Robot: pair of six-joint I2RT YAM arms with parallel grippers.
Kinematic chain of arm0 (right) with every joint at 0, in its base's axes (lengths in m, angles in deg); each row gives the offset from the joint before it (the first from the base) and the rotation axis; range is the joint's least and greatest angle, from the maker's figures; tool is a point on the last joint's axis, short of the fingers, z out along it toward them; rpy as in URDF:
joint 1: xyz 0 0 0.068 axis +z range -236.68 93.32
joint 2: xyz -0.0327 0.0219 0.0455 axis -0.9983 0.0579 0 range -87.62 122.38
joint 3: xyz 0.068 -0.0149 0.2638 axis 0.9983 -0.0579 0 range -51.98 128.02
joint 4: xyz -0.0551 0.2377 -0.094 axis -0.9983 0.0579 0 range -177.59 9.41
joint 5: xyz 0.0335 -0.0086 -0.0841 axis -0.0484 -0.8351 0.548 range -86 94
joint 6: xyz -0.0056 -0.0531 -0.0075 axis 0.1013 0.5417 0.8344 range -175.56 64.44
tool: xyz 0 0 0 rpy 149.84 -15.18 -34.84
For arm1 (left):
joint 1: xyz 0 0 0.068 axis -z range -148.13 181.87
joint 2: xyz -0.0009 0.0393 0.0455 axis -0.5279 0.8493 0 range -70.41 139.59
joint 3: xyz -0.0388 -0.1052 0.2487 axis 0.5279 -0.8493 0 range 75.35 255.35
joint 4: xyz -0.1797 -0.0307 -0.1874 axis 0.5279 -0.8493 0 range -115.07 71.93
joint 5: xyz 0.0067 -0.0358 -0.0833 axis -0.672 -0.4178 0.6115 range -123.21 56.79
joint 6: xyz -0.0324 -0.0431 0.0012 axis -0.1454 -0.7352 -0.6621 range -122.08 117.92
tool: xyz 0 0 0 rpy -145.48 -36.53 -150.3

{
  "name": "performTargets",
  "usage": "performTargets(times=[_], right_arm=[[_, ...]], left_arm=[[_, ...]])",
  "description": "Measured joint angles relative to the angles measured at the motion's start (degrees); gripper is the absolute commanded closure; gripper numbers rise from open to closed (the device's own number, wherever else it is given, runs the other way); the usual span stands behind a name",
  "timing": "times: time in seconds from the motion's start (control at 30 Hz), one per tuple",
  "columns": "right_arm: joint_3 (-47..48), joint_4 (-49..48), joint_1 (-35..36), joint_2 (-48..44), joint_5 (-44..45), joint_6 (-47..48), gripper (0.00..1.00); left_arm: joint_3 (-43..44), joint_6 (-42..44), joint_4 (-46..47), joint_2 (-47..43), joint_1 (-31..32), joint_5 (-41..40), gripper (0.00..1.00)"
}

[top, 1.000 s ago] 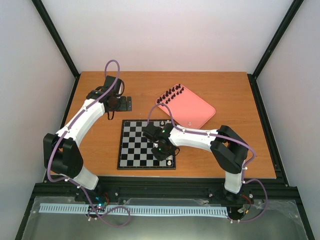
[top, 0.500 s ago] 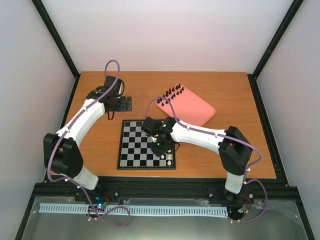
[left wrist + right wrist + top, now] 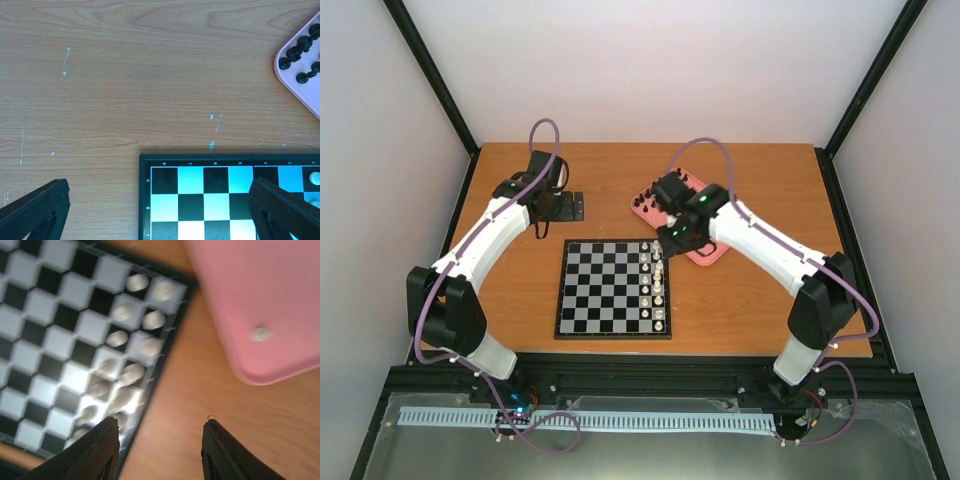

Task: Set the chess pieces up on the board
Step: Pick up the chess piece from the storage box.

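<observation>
my right gripper (image 3: 160, 426) is parted and empty, by the board (image 3: 45, 305) and pink tray (image 3: 250, 285); left gripper (image 3: 159, 192) gapes empty too.

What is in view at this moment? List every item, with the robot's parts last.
table: one, orange-brown wood, under everything
chessboard: one, black and silvery-white checks, middle of the table
white chess pieces: too blurred to count, cream-white, two files along the board's right edge
lone white piece: one, cream-white, on the tray near its edge
black chess pieces: several, partly hidden, black, at the tray's far-left corner
pink tray: one, pink, beyond the board's far-right corner
left arm: one, white and black, over the table beyond the board's left side, jaws open and empty
right arm: one, white and black, over the tray, jaws open and empty
</observation>
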Motion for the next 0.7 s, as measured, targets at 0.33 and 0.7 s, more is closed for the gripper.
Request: performTargets(times=[0.33,0.7], right_arm=[[0.07,-1.25,-17.09,12.07,-0.63,3.67,0.46],[0.76,-4.37,-20.5,19.78,-4.22,6.67,0.54]], left_arm=[[0.44,0.02,0.07,0.33,0.0,0.42,0.0],[0.44,-0.02,0.09,1.42,0.0,1.25,0.0]])
